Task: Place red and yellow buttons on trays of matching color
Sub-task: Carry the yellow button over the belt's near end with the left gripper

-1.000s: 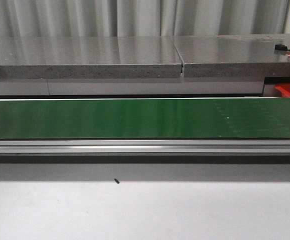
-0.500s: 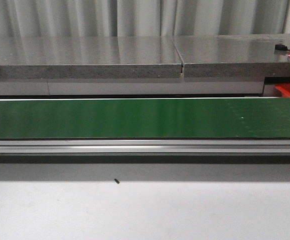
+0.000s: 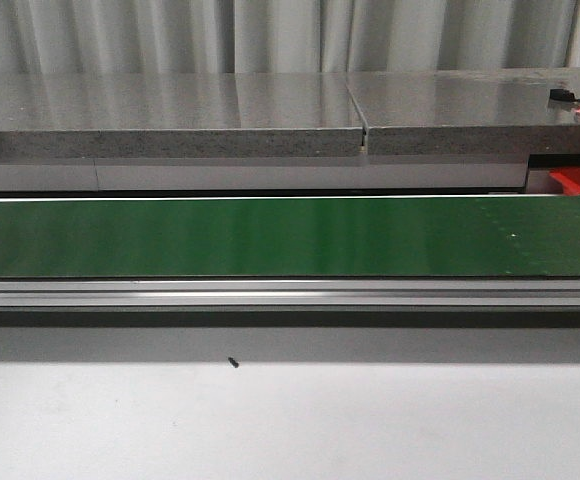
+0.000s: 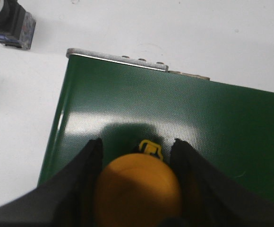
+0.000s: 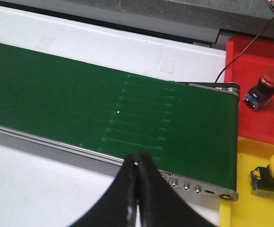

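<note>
A round yellow push-button [image 4: 138, 188] with a domed cap was held pinched between the two black fingers of the left tool [image 4: 136, 161], just above the end of the long green conveyor belt [image 4: 184, 118], as the left wrist view showed. The right tool [image 5: 137, 182] was pressed together on nothing, hanging over the near edge of the belt close to its other end. Just beyond that end of the belt a red plastic tray [image 5: 250, 71] was seen carrying a red-capped button [image 5: 264, 85], and beside it a yellow plastic tray [image 5: 241, 156] carrying another yellow-capped button [image 5: 271, 177]. In the front view the belt was bare and neither tool appeared. The step in hand was judged to be the handling of the yellow button at the belt's feeding end; whether it was being lowered or lifted could not be told. The next move was judged to call for its release flat onto the belt, so that it could be carried toward the trays.
</note>
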Controlling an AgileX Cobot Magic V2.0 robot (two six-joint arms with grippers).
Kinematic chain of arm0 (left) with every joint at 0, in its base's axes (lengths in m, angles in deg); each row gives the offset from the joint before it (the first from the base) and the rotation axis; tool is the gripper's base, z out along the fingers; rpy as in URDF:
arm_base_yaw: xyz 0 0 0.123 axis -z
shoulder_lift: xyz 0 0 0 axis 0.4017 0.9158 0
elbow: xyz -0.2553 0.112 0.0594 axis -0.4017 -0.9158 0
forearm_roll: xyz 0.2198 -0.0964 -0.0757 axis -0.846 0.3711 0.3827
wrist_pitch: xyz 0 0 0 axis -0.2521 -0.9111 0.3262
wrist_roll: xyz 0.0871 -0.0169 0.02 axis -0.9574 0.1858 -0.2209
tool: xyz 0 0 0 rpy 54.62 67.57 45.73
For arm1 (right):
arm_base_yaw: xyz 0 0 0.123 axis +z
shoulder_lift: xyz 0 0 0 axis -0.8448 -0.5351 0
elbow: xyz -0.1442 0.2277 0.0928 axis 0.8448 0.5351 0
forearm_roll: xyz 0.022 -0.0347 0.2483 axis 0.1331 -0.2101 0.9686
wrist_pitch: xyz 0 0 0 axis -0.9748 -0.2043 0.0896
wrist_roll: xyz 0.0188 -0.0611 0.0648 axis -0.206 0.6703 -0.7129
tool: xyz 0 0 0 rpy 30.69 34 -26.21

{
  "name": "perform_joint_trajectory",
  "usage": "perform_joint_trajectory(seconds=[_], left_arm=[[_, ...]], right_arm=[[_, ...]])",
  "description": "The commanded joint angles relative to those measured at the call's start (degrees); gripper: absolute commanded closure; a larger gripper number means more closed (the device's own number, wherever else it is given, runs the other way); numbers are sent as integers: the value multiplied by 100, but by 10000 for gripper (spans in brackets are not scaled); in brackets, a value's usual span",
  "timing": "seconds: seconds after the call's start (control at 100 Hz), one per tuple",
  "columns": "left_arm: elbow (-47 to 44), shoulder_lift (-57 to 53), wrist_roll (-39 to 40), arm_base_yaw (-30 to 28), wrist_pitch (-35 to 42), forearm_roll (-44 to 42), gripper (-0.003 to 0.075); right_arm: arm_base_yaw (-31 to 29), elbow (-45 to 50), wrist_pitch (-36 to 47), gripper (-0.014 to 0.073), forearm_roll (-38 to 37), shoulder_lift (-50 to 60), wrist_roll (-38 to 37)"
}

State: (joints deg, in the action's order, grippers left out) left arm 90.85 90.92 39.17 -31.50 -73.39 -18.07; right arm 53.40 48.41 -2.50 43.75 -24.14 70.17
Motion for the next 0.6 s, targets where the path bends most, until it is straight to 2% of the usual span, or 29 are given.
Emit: perform_joint_trajectory(seconds=[0.0, 0.09, 0.21, 0.31, 0.38, 0.59], left_arm=[[149, -179, -8, 25, 180, -9, 673], [149, -179, -8, 25, 113, -9, 542], [149, -192, -8, 25, 137, 52, 258], [171, -279, -8, 25, 137, 162, 85], [171, -399, -134, 25, 152, 319, 43], [287, -837, -134, 25, 178, 424, 48]], right_arm=[[-12, -158, 349, 662, 55, 14, 24], [-12, -158, 349, 662, 55, 14, 24], [-12, -158, 349, 662, 55, 14, 24], [-12, -158, 349, 662, 55, 14, 24], [-12, -158, 349, 662, 55, 14, 24], [-12, -158, 349, 662, 55, 14, 24]])
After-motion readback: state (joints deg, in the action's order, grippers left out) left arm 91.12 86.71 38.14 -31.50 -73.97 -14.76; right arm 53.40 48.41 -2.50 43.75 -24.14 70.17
